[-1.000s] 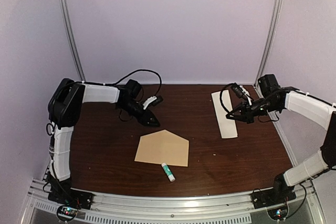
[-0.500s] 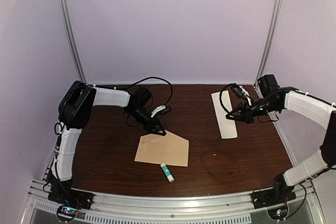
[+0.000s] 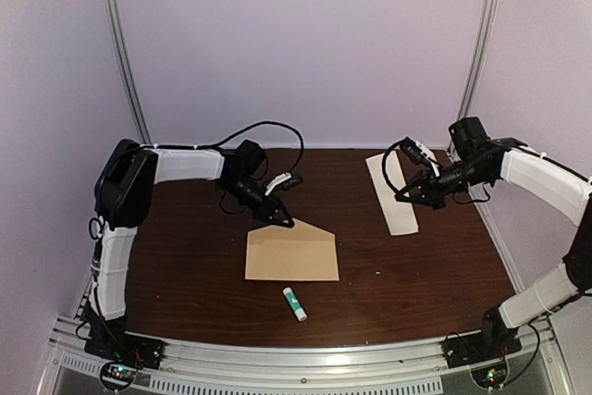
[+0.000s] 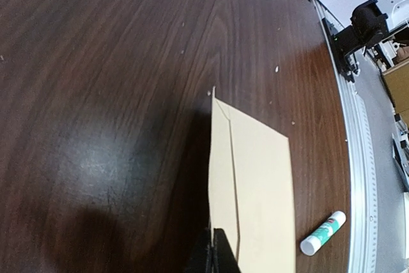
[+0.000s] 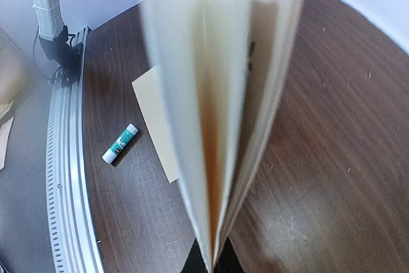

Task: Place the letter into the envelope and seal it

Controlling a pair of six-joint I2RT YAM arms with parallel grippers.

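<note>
Tan envelope (image 3: 291,256) lying flat, pointed flap facing away, cream letter (image 3: 392,193) folded narrow, well to its right

Nothing can be read: the label on the glue stick (image 3: 295,303) and the print on the letter (image 5: 255,49) are too blurred.

My left gripper (image 4: 213,250) sits at the far end, fingers pinched together on the flap tip of the envelope (image 4: 262,183) – tan, creased lengthwise, flat on the dark wooden table (image 4: 115,81). A glue stick (image 4: 323,233) lies just beside it.
</note>
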